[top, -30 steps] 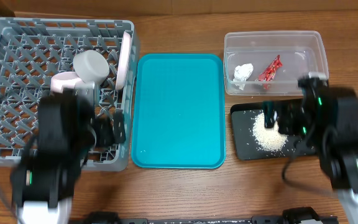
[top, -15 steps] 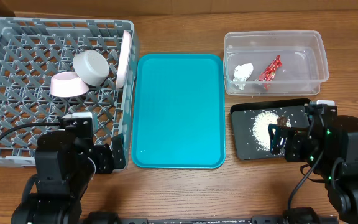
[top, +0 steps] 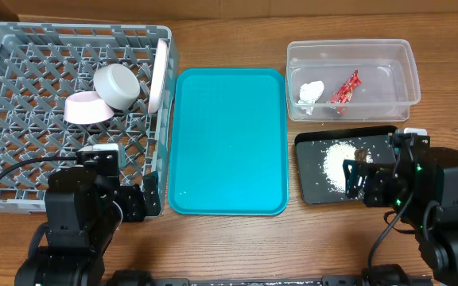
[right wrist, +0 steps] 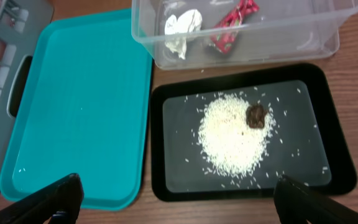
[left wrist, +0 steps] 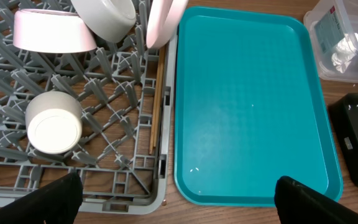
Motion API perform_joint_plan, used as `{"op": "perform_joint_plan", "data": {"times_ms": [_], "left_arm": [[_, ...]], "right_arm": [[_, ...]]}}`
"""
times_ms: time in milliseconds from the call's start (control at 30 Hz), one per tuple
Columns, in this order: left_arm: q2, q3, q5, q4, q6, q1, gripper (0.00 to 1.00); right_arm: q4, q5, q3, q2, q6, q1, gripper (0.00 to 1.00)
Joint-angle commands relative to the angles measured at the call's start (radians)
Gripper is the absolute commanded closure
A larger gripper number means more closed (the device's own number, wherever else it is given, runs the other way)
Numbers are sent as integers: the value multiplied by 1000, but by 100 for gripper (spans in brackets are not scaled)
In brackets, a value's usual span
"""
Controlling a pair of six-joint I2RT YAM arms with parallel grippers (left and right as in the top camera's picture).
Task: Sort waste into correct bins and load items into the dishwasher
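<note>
Overhead: a brown wooden table [top: 229, 246] with a lengthwise grain fills the view, and little of the room shows beyond it. A flat teal tray [top: 229, 143] lies in the middle, bare. Just beside the tray on its left sits the grey dish rack [top: 22, 95], latticed, with pegs. In the rack a white plate [top: 159, 75] stands on edge along the side nearest the tray. Further from the tray, a white bowl [top: 118, 85] leans tipped against a pale pink bowl [top: 86, 109]. On the tray's right, at the far end, is the clear tub [top: 352, 79], which holds a crumpled white tissue [top: 312, 92] and a shiny red wrapper [top: 344, 87]. The black tray [top: 308, 171] lies on the tray's right at the near end, with a heap of white rice [top: 336, 163] in it.

Left wrist: the left gripper [left wrist: 178, 198] hangs above the tray's near left corner. Its dark fingers are spread wide at the frame's lower corners and nothing lies between them. A small white cup [left wrist: 53, 122] lies among the pegs, well left of the tray. The thin wooden chopsticks [left wrist: 156, 99] lie along the rack's edge beside the tray.

Right wrist: the right gripper [right wrist: 178, 196] is likewise spread and empty, above the black tray. A brown scrap [right wrist: 256, 115] rests on the rice heap, and stray grains are scattered around it.
</note>
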Motion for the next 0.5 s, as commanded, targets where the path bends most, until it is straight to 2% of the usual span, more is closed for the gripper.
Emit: {"op": "perform_joint_plan", "data": {"times_ms": [0, 167, 467], "left_arm": [[-1, -6, -13, -1, -3, 2, 0], [-1, -6, -13, 0, -3, 2, 0], [-1, -6, -13, -1, -3, 2, 0]], "right_arm": [[-2, 9, -7, -52, -6, -4, 0], [48, 21, -60, -183, -7, -4, 0], [292, 35, -367, -505, -7, -4, 0]]}}
